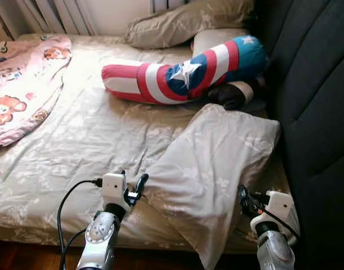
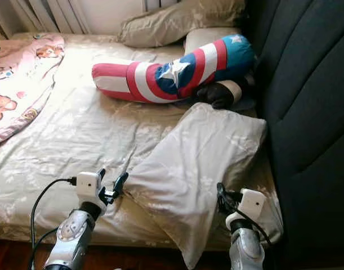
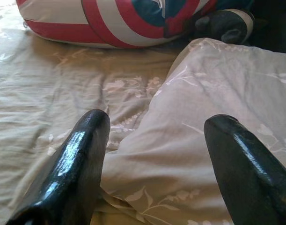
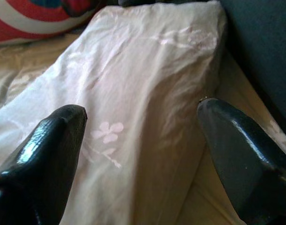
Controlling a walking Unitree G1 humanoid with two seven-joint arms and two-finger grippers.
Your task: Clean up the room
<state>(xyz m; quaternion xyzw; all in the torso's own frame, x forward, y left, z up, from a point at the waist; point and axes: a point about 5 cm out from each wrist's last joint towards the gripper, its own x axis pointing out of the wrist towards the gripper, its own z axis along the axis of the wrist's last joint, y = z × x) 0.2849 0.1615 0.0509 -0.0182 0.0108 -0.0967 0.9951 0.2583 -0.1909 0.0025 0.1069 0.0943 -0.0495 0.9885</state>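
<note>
1. Both grippers stand with fingers spread wide and empty: the left gripper (image 3: 154,154) faces the near left edge of a floral-print pillow (image 1: 217,169), and the right gripper (image 4: 143,140) faces the same pillow's right half, each just short of the fabric or barely at it; contact cannot be confirmed.
2. The pillow lies askew at the near right corner of the bed (image 1: 93,135), one corner hanging over the mattress edge between the two arms, its far end near the dark padded headboard (image 1: 318,101).
3. By its sag and wrinkles the pillow looks light, soft and easily crushed, with a loose cotton-like cover that may slide over the filling; a sound hold would likely pinch deep at the two opposite edges rather than the flat middle, taking filling as well as cover.
4. Beyond it lies a long bolster (image 1: 188,70) banded in red, white and blue with white stars, one end against a dark plush toy (image 1: 231,94).
5. A second floral pillow (image 1: 188,21) rests at the far end, and a pink blanket (image 1: 22,84) printed with bears is bunched on the bed's left side.
6. No brand, label or legible writing can be made out.
</note>
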